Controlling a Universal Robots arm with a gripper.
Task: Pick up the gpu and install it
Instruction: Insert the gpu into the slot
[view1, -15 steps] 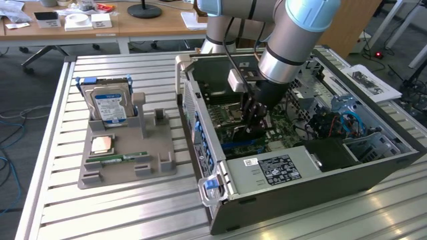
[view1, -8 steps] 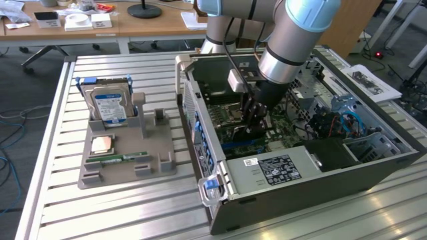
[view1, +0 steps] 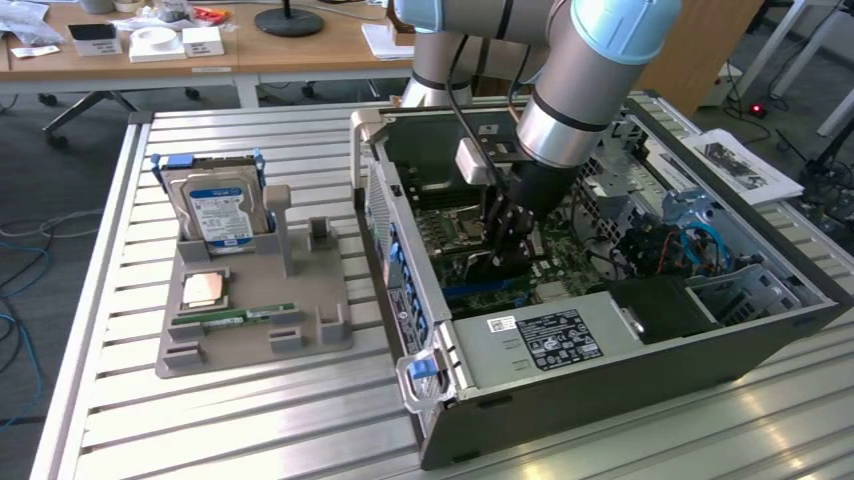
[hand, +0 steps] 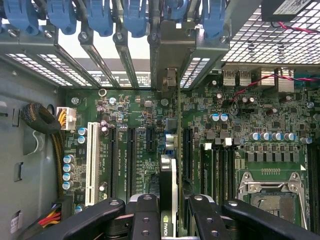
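Note:
My gripper (view1: 505, 262) reaches down into the open computer case (view1: 601, 350), over the motherboard (view1: 461, 225). It is shut on the gpu (hand: 172, 165), a thin dark card that I see edge-on in the wrist view. A black finger (hand: 145, 215) stands on either side of the card near its NVIDIA label. The card's silvery end bracket (hand: 169, 75) lies against the case's rear slot openings, under the blue clips. The card runs along the motherboard's expansion slots (hand: 150, 140). Whether its edge sits in a slot I cannot tell.
On the exterior view's left, a grey holder (view1: 254, 300) carries a blue-labelled hard drive (view1: 220, 215), a processor chip (view1: 203, 290) and a green memory stick (view1: 240, 316). Case walls, the power supply (view1: 561, 340) and cable bundles (hand: 42, 120) crowd the gripper. A white slot (hand: 91, 162) lies beside it.

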